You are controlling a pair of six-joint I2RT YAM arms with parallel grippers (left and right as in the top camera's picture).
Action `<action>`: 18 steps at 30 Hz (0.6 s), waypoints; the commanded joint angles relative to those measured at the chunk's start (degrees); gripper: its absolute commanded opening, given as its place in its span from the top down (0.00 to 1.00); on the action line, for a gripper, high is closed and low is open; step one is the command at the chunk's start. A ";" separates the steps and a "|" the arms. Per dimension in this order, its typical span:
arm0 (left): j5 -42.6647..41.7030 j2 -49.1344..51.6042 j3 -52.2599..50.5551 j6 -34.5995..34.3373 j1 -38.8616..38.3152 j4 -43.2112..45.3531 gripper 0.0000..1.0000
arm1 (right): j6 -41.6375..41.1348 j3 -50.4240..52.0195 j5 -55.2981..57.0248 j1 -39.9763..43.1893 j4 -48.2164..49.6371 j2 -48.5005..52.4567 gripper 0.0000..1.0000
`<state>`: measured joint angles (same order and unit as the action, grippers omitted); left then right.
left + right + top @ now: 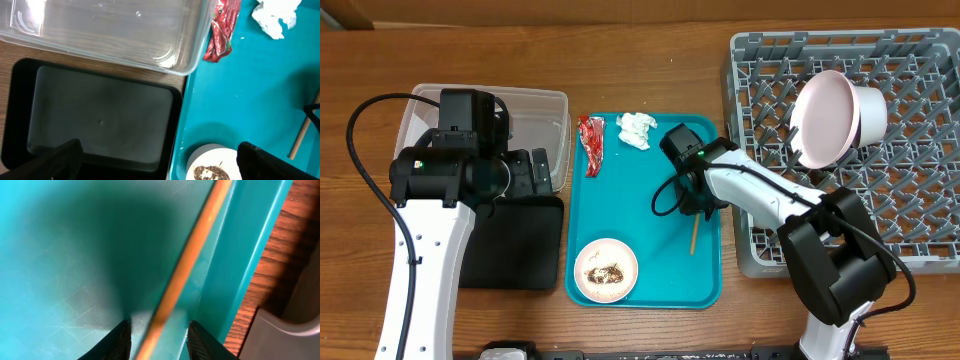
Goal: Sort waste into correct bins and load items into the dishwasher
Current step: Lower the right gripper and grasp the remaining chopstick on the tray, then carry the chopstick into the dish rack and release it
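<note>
Overhead light is bright and even, shadows soft, detail sharp. In the left wrist view the tub (100, 30) carries pale glare streaks and the left fingers (55, 159) are blurred. In the right wrist view a dark shadow covers the teal tray (60, 290); the chopstick (187, 265) and right fingers (122, 341) look soft.

Tub (535, 105) and shallow tray (520, 255) sit left of the flat tray (630, 200) on the bench (640, 60); dish rack (910, 210), holding a bowl (830, 118), stands right.
</note>
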<state>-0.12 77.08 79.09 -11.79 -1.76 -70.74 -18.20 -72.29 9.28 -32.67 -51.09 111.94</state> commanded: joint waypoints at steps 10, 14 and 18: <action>0.72 0.44 0.63 0.92 0.24 0.07 0.00 | 4.85 -1.18 -3.93 -0.76 -2.56 3.32 0.91; 0.72 0.44 0.63 0.92 0.24 0.07 0.00 | 4.96 -1.77 -4.24 -0.76 -2.91 3.30 0.96; 0.72 0.44 0.63 0.90 0.24 0.07 0.00 | 4.70 -3.63 -4.26 -0.76 -4.20 2.38 0.96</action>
<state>-0.12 77.08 79.09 -11.79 -1.76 -70.72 -14.44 -74.43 5.96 -33.10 -54.70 113.01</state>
